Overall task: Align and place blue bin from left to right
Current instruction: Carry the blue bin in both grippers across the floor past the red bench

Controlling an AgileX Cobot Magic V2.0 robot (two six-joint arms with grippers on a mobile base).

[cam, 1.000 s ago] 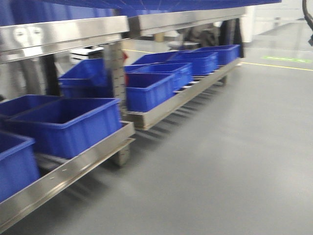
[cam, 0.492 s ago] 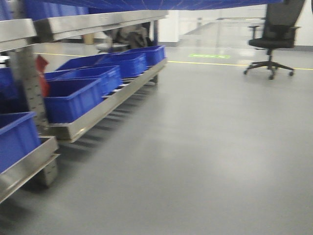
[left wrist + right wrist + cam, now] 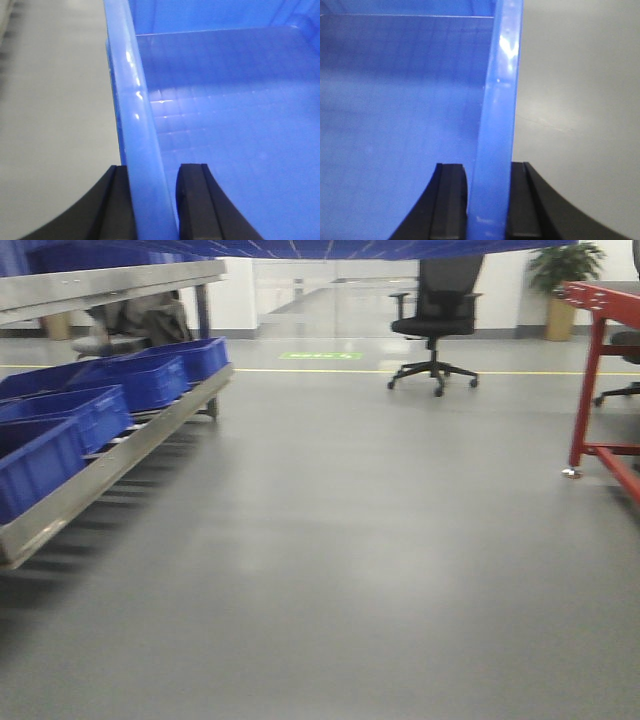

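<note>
The blue bin (image 3: 225, 125) is held between both arms. In the left wrist view its pale blue left rim (image 3: 142, 150) runs up between the black fingers (image 3: 120, 205), and my left gripper (image 3: 152, 202) is shut on it. The right wrist view shows the bin's inside (image 3: 395, 100) and its right rim (image 3: 495, 125), with my right gripper (image 3: 489, 202) shut on that rim. Grey floor lies beyond both rims. In the front view only a dark blue strip of the bin (image 3: 330, 248) shows along the top edge.
A steel rack (image 3: 110, 455) runs along the left with several blue bins (image 3: 150, 375) on its low shelf. A black office chair (image 3: 435, 315) stands at the back. A red metal frame (image 3: 590, 370) is at the right, a potted plant (image 3: 565, 270) behind it.
The front view has swung to the right: the rack and its bins slid to the left edge, and the chair, then the red frame and plant, came into view.
</note>
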